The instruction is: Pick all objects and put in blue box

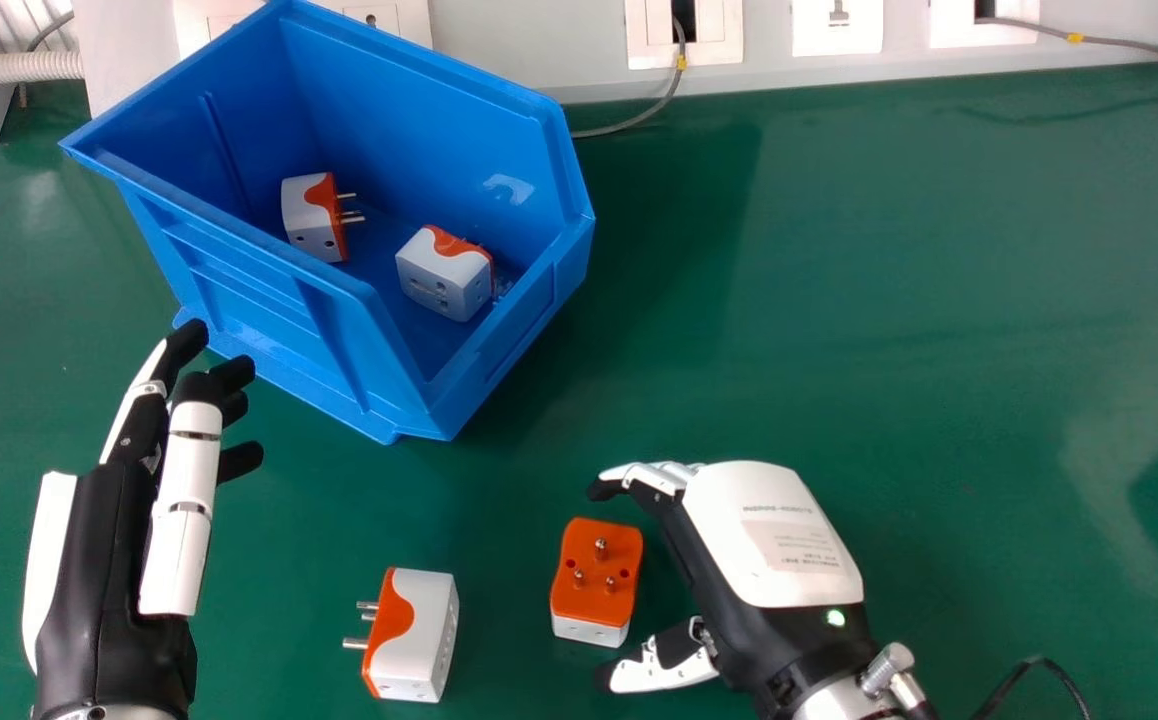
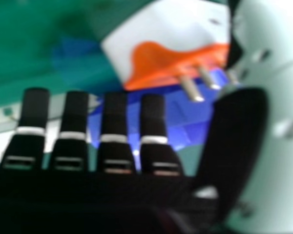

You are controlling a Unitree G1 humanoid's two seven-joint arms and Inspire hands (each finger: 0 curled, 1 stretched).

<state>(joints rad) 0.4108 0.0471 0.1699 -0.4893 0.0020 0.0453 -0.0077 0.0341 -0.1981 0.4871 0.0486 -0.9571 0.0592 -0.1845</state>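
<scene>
It looks like a lab or workshop: green worktop [image 1: 889,300], power sockets [image 1: 837,32] behind.

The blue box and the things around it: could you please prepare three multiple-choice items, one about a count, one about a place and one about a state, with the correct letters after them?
1. How many adapters lie in the blue box?
A) one
B) two
C) four

2. Where is the pins-up adapter?
A) inside the box
B) behind the box
C) on the table, beside the right hand

3. What is the state of the left hand?
A) open, holding nothing
B) pinching an adapter
C) closed in a fist

1: B, the head view shows one adapter with pins to the right and another nearer the front.
2: C, it stands on the green surface by that hand's thumb and fingers.
3: A, its fingers extend, with nothing in them.
</scene>
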